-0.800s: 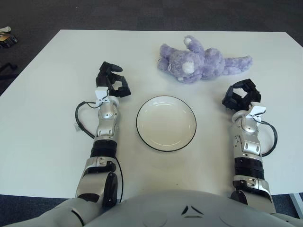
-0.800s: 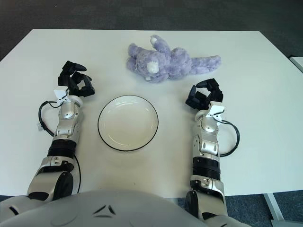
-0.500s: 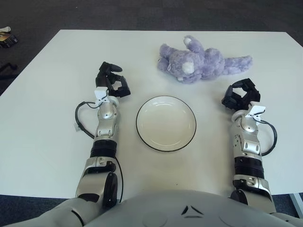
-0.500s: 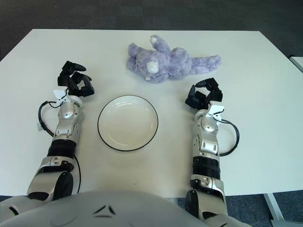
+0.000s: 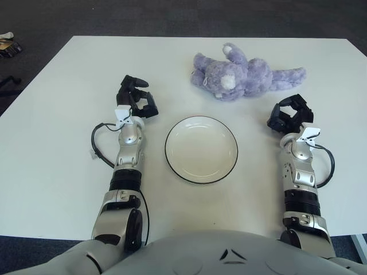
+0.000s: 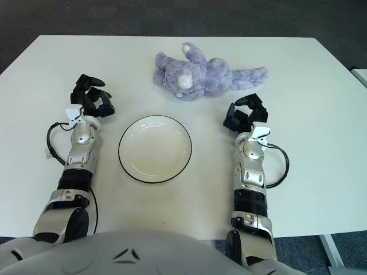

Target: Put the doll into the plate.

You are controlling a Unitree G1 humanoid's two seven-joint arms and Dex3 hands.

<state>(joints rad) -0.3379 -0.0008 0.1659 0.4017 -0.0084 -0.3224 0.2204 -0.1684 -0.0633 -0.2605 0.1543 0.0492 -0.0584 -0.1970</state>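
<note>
A purple plush doll (image 5: 243,75) lies on its side at the far middle of the white table, its legs pointing right. A white plate (image 5: 201,149) with a dark rim sits in front of it, nothing in it. My right hand (image 5: 291,115) is to the right of the plate and just short of the doll's legs, fingers loosely curled around nothing. My left hand (image 5: 136,97) shows to the left of the plate, fingers relaxed and holding nothing.
The white table (image 5: 51,143) spreads wide on both sides. Cables (image 5: 97,146) loop beside each forearm. Dark carpet lies beyond the table's far edge, with a small object (image 5: 8,47) on the floor at far left.
My right hand has barely moved. The left hand, doll and plate have not moved.
</note>
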